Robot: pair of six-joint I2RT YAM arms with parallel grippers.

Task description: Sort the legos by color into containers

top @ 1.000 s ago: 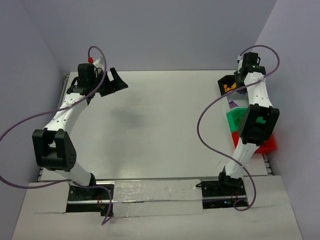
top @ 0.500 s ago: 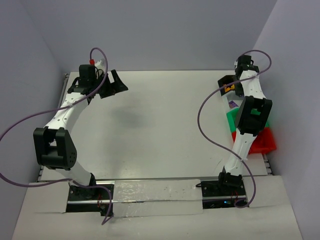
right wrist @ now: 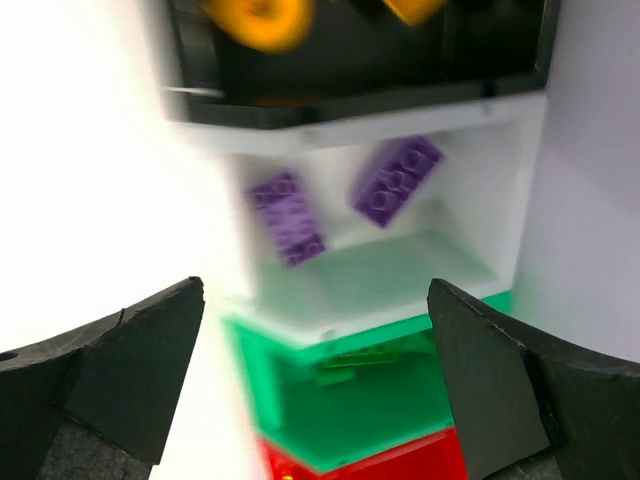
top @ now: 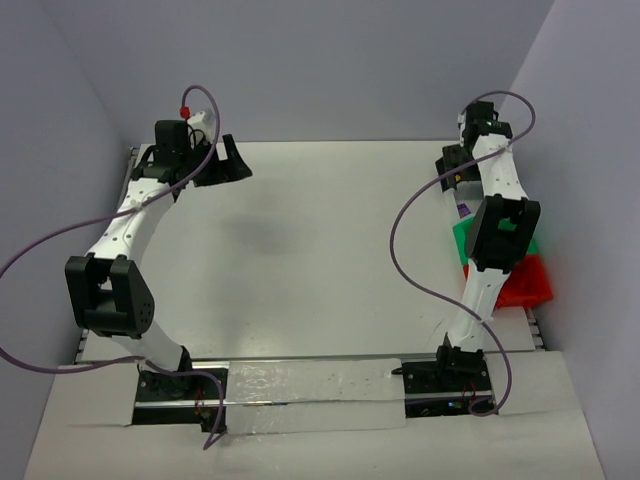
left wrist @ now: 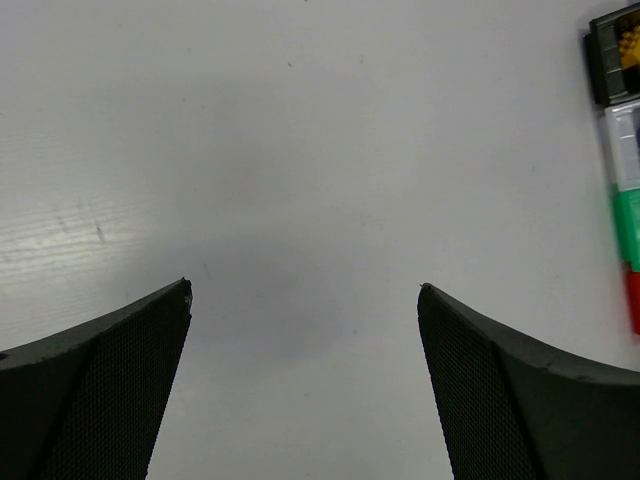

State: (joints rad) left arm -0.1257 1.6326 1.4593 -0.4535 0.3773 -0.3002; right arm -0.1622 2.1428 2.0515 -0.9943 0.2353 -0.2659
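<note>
White tabletop [top: 330,240] with a row of four open rectangular plastic bins at its right edge. The white bin [right wrist: 400,265] serves as reference: two purple studded bricks [right wrist: 287,218] lie apart on its floor. The black bin [right wrist: 400,95] adjoins its far side and holds orange-yellow pieces [right wrist: 265,18]. The green bin [right wrist: 400,410] adjoins its near side and holds green pieces [right wrist: 355,365]. The red bin [right wrist: 380,462] lies beyond the green one, its contents unseen. The right gripper [right wrist: 315,290] hangs above the white bin, jaws spread and empty. The left gripper [left wrist: 305,290], well apart from it, is likewise spread and empty. Since a second ago the right arm has opened its gripper.
</note>
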